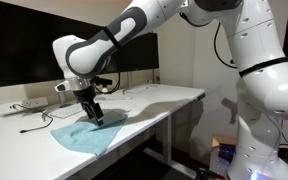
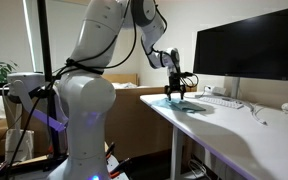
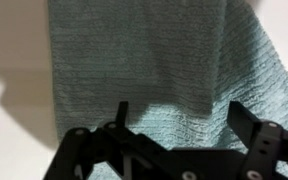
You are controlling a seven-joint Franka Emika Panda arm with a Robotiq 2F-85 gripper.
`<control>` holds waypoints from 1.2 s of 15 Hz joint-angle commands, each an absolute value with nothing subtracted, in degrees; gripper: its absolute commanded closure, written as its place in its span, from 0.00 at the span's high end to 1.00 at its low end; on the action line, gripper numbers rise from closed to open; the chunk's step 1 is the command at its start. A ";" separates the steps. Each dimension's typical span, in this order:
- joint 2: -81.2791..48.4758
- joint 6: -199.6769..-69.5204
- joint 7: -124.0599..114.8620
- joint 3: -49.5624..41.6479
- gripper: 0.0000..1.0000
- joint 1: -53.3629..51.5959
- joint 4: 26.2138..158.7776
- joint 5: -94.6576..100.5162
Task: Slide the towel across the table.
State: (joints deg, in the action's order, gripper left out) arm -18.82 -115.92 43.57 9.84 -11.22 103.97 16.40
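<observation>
Your towel (image 3: 144,70) is a muted teal with a fine ribbed weave, its rows showing clearly in the wrist view. The counter (image 1: 154,100) is plain white. Your jaws are matte black, the arm (image 1: 134,25) is glossy white with black joints, the monitors (image 1: 24,45) are black, and the plant (image 2: 1,72) is green.
</observation>
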 commanded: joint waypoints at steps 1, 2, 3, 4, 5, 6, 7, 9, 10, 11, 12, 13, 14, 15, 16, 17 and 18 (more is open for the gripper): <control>-17.25 -115.82 42.32 10.09 1.00 -10.56 106.56 16.82; -17.30 -115.72 42.50 10.13 1.00 -10.50 106.78 16.60; -17.34 -115.71 42.63 10.17 1.00 -10.43 106.95 16.46; -17.39 -115.72 42.59 10.15 1.00 -10.38 107.08 16.39; -17.52 -115.81 42.85 10.19 1.00 -10.23 107.24 16.08; -17.54 -115.81 42.98 10.23 1.00 -10.13 107.41 15.85; -17.56 -115.92 42.70 10.17 1.00 -10.10 107.57 15.88; -17.46 -116.33 42.75 10.18 0.75 -9.97 107.97 15.97; -17.44 -116.25 42.82 10.21 0.74 -9.90 108.03 15.89; -17.41 -116.24 42.87 10.22 0.68 -9.88 108.09 15.92; -17.41 -116.13 43.06 10.26 0.60 -9.84 108.07 15.81; -17.45 -115.93 43.16 10.28 0.54 -9.80 108.02 15.68; -17.45 -115.93 43.09 10.26 0.47 -9.82 108.04 15.70; -17.51 -115.84 43.51 10.33 0.41 -9.77 108.01 15.60; -17.51 -115.81 43.57 10.35 0.34 -9.74 108.02 15.51; -17.53 -115.75 43.64 10.34 0.27 -9.74 108.02 15.58; -17.53 -115.68 43.66 10.35 0.22 -9.75 107.98 15.59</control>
